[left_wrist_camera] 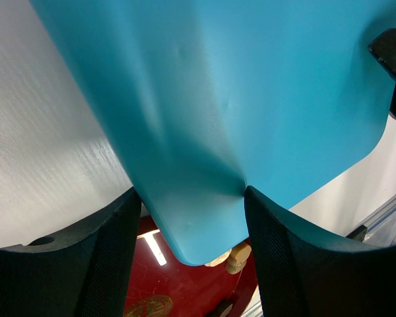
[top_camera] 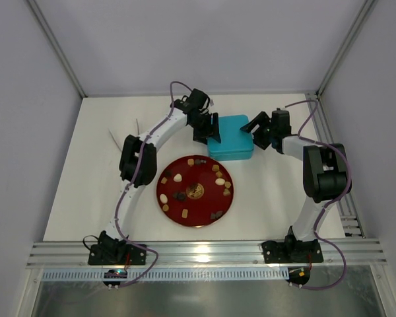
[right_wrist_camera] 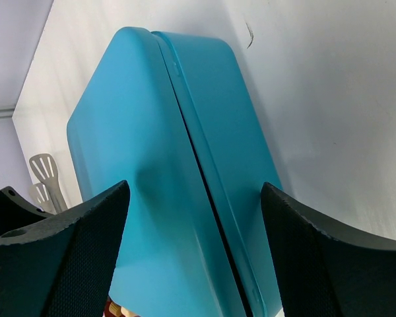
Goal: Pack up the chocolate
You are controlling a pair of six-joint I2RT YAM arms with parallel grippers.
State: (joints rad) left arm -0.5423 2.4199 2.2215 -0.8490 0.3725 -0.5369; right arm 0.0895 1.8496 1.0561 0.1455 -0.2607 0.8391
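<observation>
- More than a dozen pieces of the chocolate [top_camera: 177, 177] lay scattered on the red plate [top_camera: 201, 210] in the top view, ringed round its gold emblem [top_camera: 196, 191] at the middle of the table [top_camera: 86, 198]. Neither pincer had one.
- At about one o'clock from the plate sat a teal box [top_camera: 234, 142] with its lid shut. The left pincer [top_camera: 211, 135] was at its nine o'clock edge and the right pincer [top_camera: 254, 132] at its three o'clock edge.
- In the left wrist view a rounded corner of the box [left_wrist_camera: 251, 99] lay between wide-set jaws. Both fingers [left_wrist_camera: 105, 264] seemed to touch it, but I could not tell whether they clamped it. A tan piece [left_wrist_camera: 236, 256] showed on the plate [left_wrist_camera: 185, 284] towards six o'clock.
- In the right wrist view the jaws were spread wide and held nothing. The fingers [right_wrist_camera: 86, 251] hovered in front of the box [right_wrist_camera: 138, 198], whose lid seam ran from twelve to six o'clock.
- The pieces looked light, stiff and smooth, so they would probably roll or skid, and a hard squeeze would likely mark them. Cubes seemed best taken across two flat faces and ovals across their short width, gently and from above.
</observation>
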